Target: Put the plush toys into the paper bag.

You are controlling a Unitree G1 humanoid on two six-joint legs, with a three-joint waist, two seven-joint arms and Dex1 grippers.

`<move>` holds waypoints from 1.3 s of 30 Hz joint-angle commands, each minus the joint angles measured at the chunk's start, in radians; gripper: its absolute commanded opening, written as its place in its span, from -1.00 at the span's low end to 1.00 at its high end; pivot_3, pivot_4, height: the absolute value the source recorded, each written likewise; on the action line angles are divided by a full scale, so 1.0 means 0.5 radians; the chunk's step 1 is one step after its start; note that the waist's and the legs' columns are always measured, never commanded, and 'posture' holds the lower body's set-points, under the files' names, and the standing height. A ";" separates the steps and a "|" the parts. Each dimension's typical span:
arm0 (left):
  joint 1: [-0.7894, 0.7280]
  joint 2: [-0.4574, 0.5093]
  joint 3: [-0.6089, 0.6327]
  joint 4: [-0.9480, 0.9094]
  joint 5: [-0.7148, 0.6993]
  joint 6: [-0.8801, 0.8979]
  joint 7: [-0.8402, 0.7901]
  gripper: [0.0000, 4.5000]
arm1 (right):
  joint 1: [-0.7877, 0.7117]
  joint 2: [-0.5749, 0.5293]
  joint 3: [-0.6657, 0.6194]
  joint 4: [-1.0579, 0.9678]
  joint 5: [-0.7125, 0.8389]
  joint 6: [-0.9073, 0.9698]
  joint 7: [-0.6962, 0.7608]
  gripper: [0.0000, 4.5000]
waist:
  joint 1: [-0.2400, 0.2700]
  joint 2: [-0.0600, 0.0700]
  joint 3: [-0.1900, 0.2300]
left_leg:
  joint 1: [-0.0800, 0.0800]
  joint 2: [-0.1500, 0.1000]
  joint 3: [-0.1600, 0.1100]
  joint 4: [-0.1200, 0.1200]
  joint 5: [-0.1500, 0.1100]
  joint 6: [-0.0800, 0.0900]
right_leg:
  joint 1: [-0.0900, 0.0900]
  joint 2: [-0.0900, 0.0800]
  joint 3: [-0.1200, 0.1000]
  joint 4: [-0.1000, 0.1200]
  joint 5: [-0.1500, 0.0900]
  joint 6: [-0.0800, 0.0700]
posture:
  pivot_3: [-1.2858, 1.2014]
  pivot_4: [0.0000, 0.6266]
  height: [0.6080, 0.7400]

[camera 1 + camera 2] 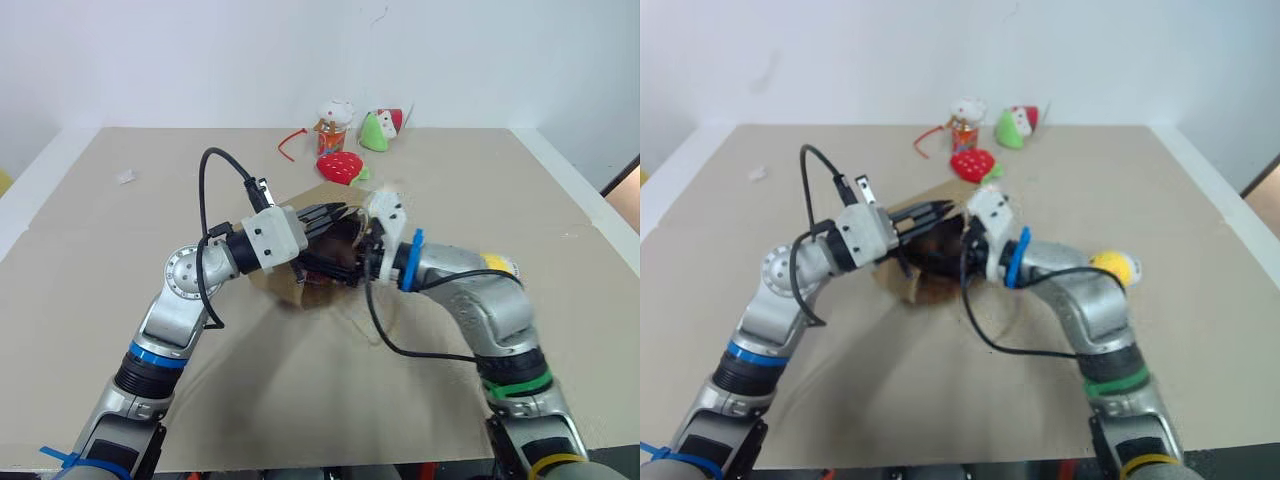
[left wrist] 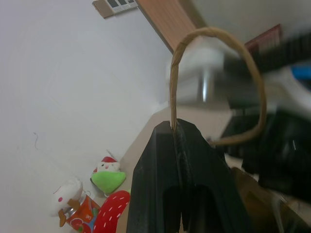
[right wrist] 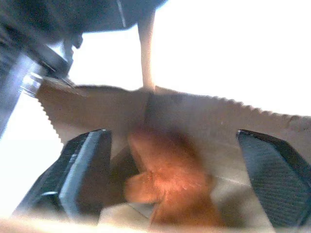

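Paper bag (image 1: 300, 285) of plain brown kraft paper sits at the middle of the tan tabletop (image 1: 120, 260), its mouth turned toward the right arm and its serrated top edge seen in the right wrist view. Holding it up, the left pincer (image 2: 177, 127) is clamped tight on one tan twisted-cord loop handle (image 2: 216, 34), which arches above the black fingers. At the bag's mouth, the right pincer (image 3: 177, 170) stands spread wide, one finger to each side, gripping nothing. Between those fingers, the brown furry plush toy (image 3: 167, 182) lies inside the bag against its inner wall. On the tabletop, just beside the right forearm, the round yellow plush toy with a white end (image 1: 1115, 266) rests well clear of the bag. Along the far edge by the white wall sit a red strawberry-shaped plush (image 1: 340, 167), a green plush with a red-and-white cap (image 1: 376, 130), a white-and-orange plush figure (image 1: 333, 120) and a thin red looped cord (image 1: 290, 143).
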 commanded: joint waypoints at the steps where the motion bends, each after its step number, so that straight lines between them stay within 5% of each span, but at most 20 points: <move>1: -0.052 0.008 0.028 -0.007 0.010 -0.047 0.007 -1.00 | 0.043 -0.093 -0.133 -0.129 0.111 0.062 0.041 0.92 | 0.000 0.000 0.000 | 0.000 0.000 0.000 0.000 0.000 0.000 | 0.000 0.000 0.001 0.000 0.000 0.000 | 0.03 -0.52 1.00; 8: -0.077 0.021 0.042 0.011 0.000 -0.070 -0.006 -1.00 | 0.309 -0.532 -0.473 -0.137 0.221 0.134 0.210 0.92 | 0.008 0.000 0.000 | 0.000 -0.001 -0.001 -0.001 0.000 0.000 | 0.001 -0.001 0.000 -0.001 -0.001 -0.001 | 0.03 -0.52 1.00; 15: -0.057 0.027 0.029 -0.026 -0.006 -0.081 -0.030 -1.00 | 0.260 -0.804 -0.678 0.317 -0.131 -0.171 0.032 0.92 | -0.002 0.000 0.000 | 0.003 -0.003 0.003 0.000 0.000 0.001 | 0.001 -0.001 0.006 -0.002 0.001 0.003 | 0.03 -0.52 1.00; 32: -0.058 0.007 0.007 -0.037 0.010 -0.084 -0.027 -1.00 | 0.585 -0.509 -0.760 0.687 -0.307 -0.126 -0.392 0.92 | -0.002 0.001 -0.001 | 0.005 -0.003 0.006 -0.001 0.001 0.003 | 0.003 0.003 0.020 -0.001 0.003 0.007 | 0.03 -0.52 1.00; 35: -0.067 0.008 0.007 -0.030 0.009 -0.087 -0.031 -1.00 | 0.589 -0.494 -0.754 0.738 -0.346 -0.191 -0.413 0.59 | -0.002 0.001 -0.001 | 0.007 -0.005 0.007 -0.001 0.002 0.004 | 0.004 0.003 0.021 -0.002 0.003 0.007 | 0.03 -0.52 1.00; 39: -0.066 0.006 0.009 -0.032 0.012 -0.085 -0.025 -1.00 | 0.588 -0.510 -0.724 0.755 -0.385 -0.257 -0.396 -0.24 | -0.002 0.001 -0.001 | 0.007 -0.006 0.007 -0.001 0.002 0.005 | 0.004 0.003 0.023 -0.002 0.004 0.009 | 0.03 -0.52 1.00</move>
